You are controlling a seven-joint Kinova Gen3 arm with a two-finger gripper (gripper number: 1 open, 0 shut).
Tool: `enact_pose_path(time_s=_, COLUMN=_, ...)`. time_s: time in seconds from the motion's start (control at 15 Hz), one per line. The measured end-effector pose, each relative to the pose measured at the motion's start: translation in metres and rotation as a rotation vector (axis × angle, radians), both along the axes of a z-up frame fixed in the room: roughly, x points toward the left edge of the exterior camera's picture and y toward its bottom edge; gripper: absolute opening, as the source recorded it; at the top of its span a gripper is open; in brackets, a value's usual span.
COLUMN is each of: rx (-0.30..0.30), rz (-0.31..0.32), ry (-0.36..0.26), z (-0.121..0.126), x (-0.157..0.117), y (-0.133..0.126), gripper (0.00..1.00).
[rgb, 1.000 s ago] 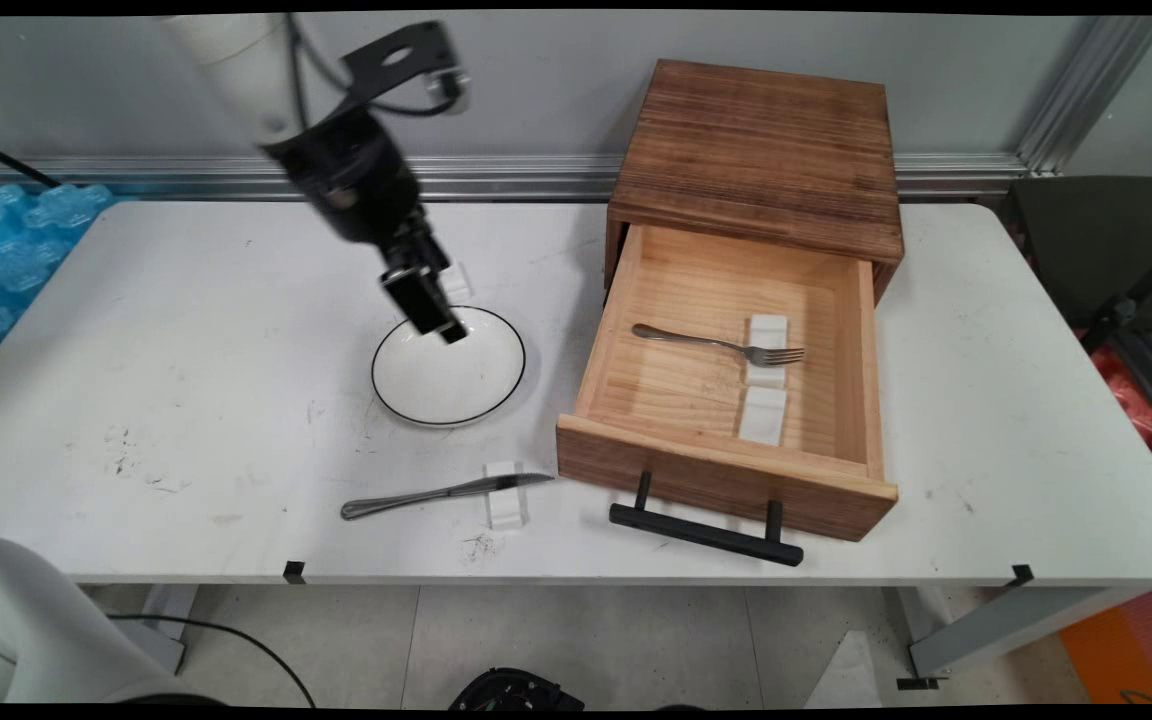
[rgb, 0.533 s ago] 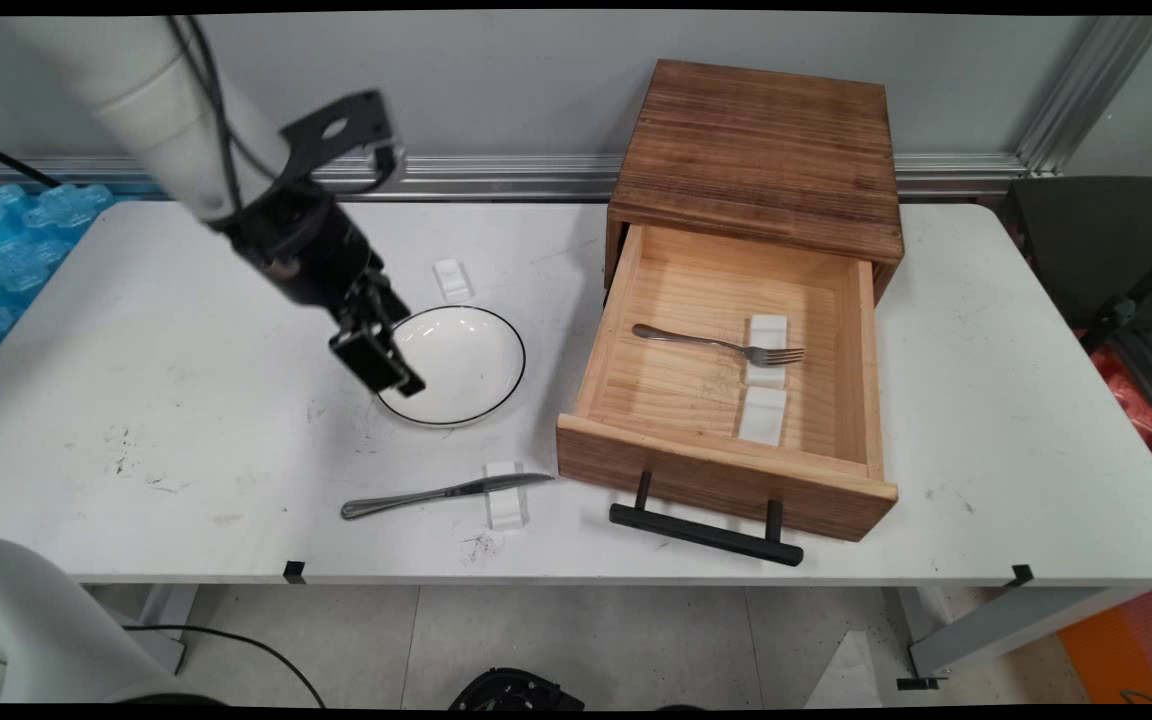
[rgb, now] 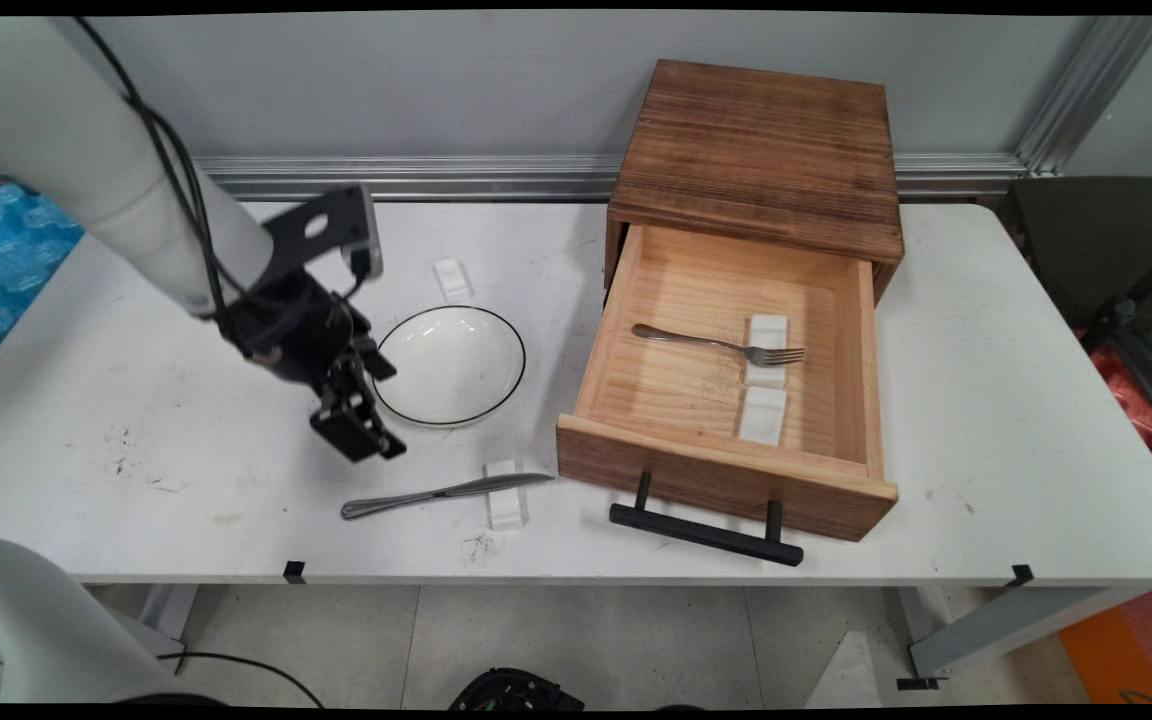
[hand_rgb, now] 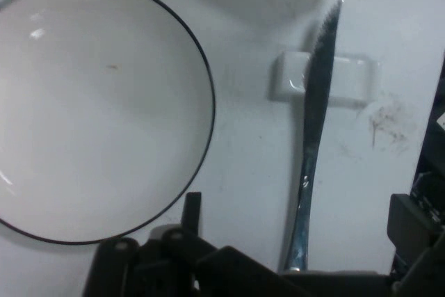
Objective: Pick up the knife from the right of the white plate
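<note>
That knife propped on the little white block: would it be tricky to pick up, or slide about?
The knife looks like polished metal, so probably stiff and somewhat slippery. Its blade lies across a small white rest while the handle touches the table, so a push might pivot it or slide it off. It lies flat, so rolling seems unlikely.

Gripper (rgb: 361, 440) moved from over the plate's (rgb: 449, 364) far rim, across its left edge, down toward the table's near side. It now hangs just left of the plate, above the knife (rgb: 441, 492), apparently lower.
</note>
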State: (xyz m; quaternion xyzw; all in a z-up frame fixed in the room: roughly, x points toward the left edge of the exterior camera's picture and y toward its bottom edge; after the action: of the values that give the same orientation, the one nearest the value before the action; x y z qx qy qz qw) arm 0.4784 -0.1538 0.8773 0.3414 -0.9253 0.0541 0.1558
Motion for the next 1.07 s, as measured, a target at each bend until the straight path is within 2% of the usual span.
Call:
enact_pose_path(time_s=0.47, rx=-0.006, rz=-0.025, ry=-0.025, z=-0.039, x=-0.007, y=0.014, gripper=1.0)
enact_pose_path(time_s=1.07, rx=-0.016, rz=-0.044, ry=-0.052, z=-0.072, x=-0.018, y=0.019, gripper=1.0)
